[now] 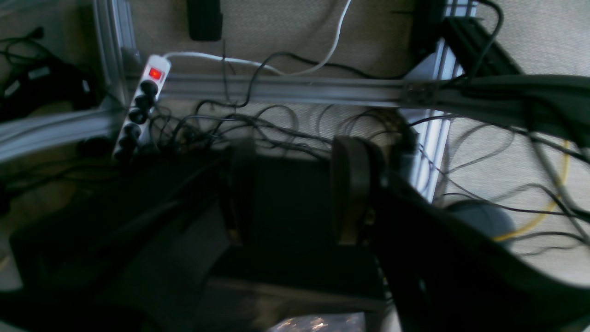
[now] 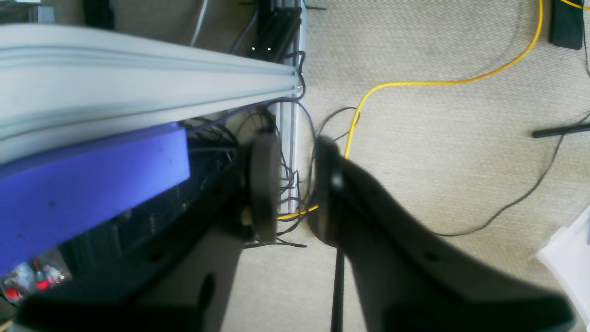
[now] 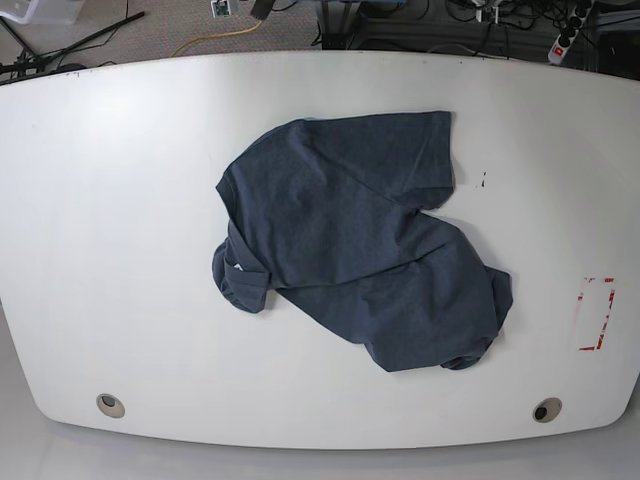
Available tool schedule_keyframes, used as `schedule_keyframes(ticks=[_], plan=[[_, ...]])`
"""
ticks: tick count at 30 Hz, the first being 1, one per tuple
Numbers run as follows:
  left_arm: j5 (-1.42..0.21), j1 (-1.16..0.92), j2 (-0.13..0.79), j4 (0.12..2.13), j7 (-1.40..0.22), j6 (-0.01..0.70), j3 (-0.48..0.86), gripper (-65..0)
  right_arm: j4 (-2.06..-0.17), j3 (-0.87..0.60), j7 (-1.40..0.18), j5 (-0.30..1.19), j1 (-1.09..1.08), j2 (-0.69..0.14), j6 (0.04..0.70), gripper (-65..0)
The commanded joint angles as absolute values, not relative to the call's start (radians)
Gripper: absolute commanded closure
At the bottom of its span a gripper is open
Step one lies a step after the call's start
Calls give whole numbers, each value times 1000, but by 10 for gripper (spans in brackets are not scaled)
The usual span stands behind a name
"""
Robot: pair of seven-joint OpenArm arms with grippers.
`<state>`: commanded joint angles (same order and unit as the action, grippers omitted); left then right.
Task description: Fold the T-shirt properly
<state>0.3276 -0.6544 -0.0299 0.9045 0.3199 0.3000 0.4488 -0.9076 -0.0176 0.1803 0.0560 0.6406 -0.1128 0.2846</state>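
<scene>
- The T-shirt [image 3: 360, 240] is lying crumpled, plain side up, mid-table [image 3: 120, 220], both gripper tips just showing at the top edge of the base view.
- The right gripper [image 2: 295, 184] is hanging over carpet beside a yellow cable [image 2: 415, 83], jaws narrowly apart, gripping nothing.
- The left gripper [image 1: 295, 189] is hovering above tangled cables and a power strip [image 1: 140, 106], jaws parted wider, empty.

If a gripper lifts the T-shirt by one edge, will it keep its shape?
Probably not. The T-shirt lies crumpled with soft wrinkles, so it should droop and hang. It looks like thin cloth, likely light. Pushed across the smooth table, it would probably bunch up.
</scene>
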Motion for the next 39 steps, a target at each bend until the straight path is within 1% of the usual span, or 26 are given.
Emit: schedule_keyframes(ticks=[3,6,11,18,22,25,30,34,39], plan=[[300,-704,-58,1013,317,340,455,-247,-1000,-18,179,58,697,-111,285,-122],[262,-768,-61,1110,317,355,450,-247,-1089,-27,179,58,762,-111,285,-122],[252,-848,-59,1204,317,355,417,-247,-1216,-90,179,58,863,-107,286,-122],[237,-941,-59,1300,318,355,414,-247,-1380,-97,179,58,984,-110,286,-122],[108,-1001,-53,1366,318,363,397,-247,-1475,-97,179,59,1047,-110,286,-122],[30,-1050,-5,1438,318,394,381,-247,-1550,-97,179,65,1086,-107,286,-122],[-68,-1132,16,1572,318,398,374,-247,-1682,-97,179,168,1161,-113,286,-122],[-110,-1171,13,1676,318,398,420,-247,-1787,-111,179,199,1199,-136,286,-122],[-179,-1191,8,1794,318,398,483,-247,-1910,-125,179,200,1214,-136,286,-122]])
